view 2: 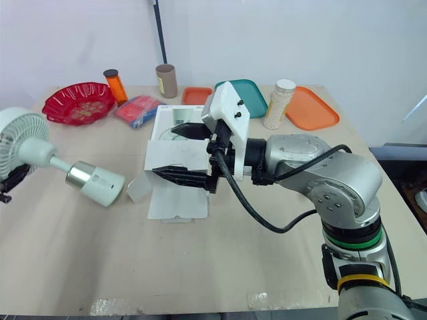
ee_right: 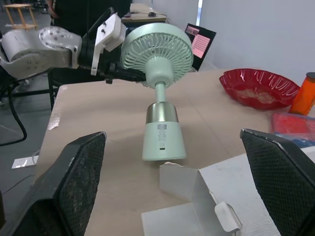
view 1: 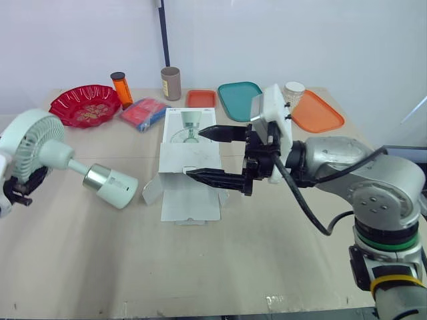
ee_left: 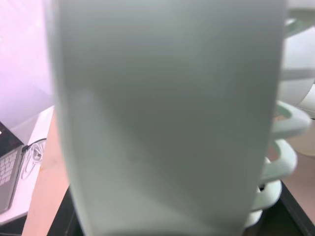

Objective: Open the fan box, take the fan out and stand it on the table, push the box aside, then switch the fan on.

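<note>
Upright, fan (view 1: 47, 152) clamped by left hand (view 1: 22, 185), box (view 1: 193, 200) beneath spread right hand (view 1: 195, 153)

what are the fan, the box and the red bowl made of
Fan: matte pale-green plastic, judging by its moulded grille, with a shiny metal-looking band, possibly coated plastic.
Box: thin white printed card with creased flaps.
Red bowl: glossy, translucent plastic or glass; the glints don't settle which.
</note>
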